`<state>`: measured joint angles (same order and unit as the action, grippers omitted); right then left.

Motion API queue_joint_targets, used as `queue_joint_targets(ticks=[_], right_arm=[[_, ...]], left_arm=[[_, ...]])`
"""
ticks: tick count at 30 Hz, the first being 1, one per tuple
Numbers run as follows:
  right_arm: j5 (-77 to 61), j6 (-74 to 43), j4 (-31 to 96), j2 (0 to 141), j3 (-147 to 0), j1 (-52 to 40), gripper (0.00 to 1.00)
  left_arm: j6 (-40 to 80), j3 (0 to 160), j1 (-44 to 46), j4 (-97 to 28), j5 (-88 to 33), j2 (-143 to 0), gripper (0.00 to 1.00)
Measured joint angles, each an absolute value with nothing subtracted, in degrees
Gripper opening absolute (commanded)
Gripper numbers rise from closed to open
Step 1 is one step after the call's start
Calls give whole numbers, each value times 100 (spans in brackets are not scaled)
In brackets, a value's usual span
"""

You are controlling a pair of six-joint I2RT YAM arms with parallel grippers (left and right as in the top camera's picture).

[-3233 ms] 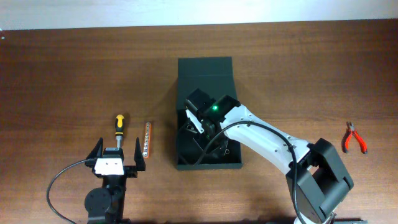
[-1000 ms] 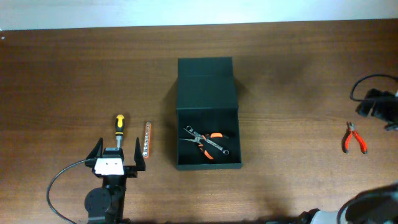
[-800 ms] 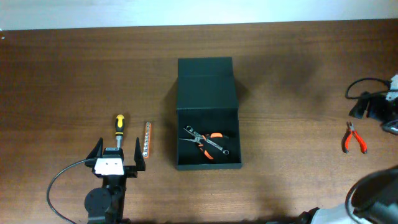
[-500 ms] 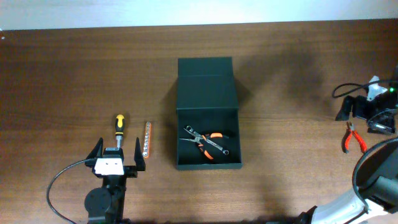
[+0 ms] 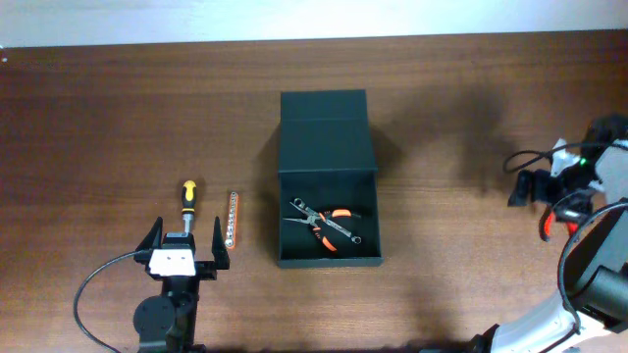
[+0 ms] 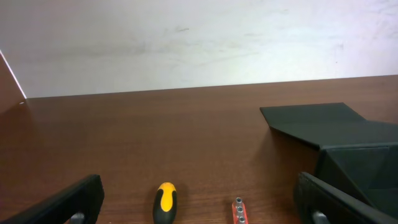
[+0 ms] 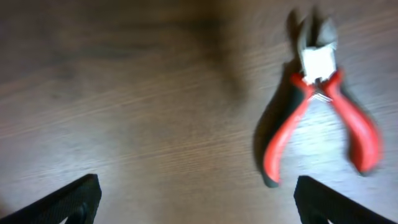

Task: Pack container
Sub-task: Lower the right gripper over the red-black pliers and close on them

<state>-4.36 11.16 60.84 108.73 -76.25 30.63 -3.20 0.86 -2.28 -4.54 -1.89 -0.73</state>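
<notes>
Overhead, the container (image 5: 324,127) is seen mid-table, its long axis running near to far, with the lid flap laid open toward the far edge. From the left wrist, the left gripper (image 6: 199,202) is seen spread wide, empty. From the right wrist, the right gripper (image 7: 198,199) is likewise seen spread wide, with red pliers (image 7: 317,118) lying ahead.

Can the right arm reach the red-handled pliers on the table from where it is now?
Probably yes. The right gripper is open and hangs over the red-handled pliers, which lie flat on the table with nothing covering them.
</notes>
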Motion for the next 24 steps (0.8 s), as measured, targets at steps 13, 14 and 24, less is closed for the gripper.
queue_joint_targets(ticks=[13,14,24], right_arm=[[-237,790,5109,10742,-6753,3065,99],[-237,790,5098,10742,-6740,3063,99],[-215,805,5009,10742,-6735,3063,99]], left_arm=[[-320,86,-228,-454,-187,-73,99],[-320,86,-228,-454,-187,-73,99],[-320,86,-228,-454,-187,-73,99]])
